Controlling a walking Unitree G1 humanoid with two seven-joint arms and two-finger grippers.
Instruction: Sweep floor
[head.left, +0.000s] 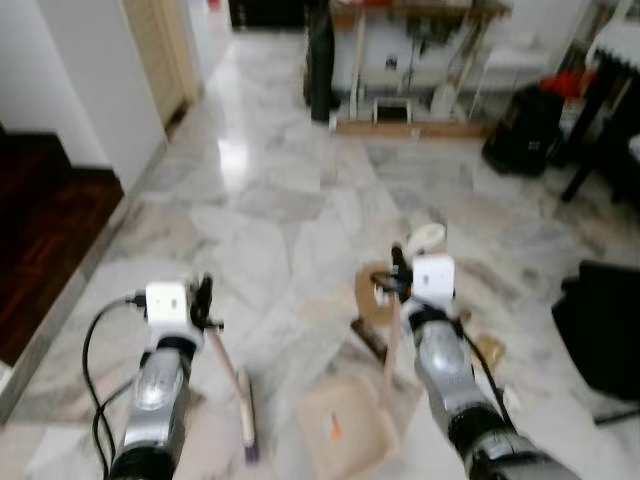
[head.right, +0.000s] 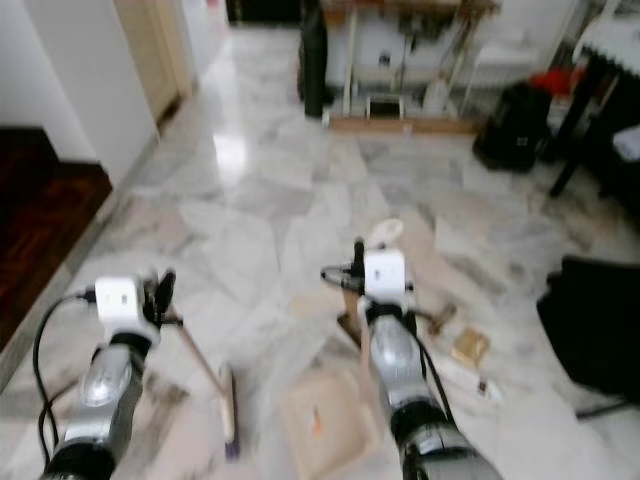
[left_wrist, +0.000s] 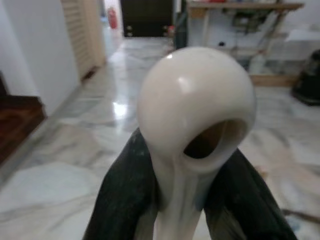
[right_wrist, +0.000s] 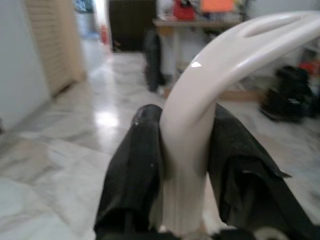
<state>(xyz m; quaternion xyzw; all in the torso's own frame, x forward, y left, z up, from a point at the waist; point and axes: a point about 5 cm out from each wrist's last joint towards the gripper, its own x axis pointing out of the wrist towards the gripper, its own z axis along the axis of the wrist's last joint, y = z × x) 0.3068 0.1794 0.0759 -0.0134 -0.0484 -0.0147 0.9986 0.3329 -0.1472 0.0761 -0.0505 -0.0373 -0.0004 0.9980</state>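
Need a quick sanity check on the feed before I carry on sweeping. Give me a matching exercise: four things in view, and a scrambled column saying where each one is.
Things:
1. broom
2. dustpan
3. black bag
4. dark wood floor

Places:
A. far right, beside the shelf
B. handle clamped in the left gripper
C. far left, past the white wall
D. handle clamped in the right gripper, pan on the marble

Pairs: 1-B, 2-D, 3-A, 4-C

glossy marble floor, glossy plastic broom handle
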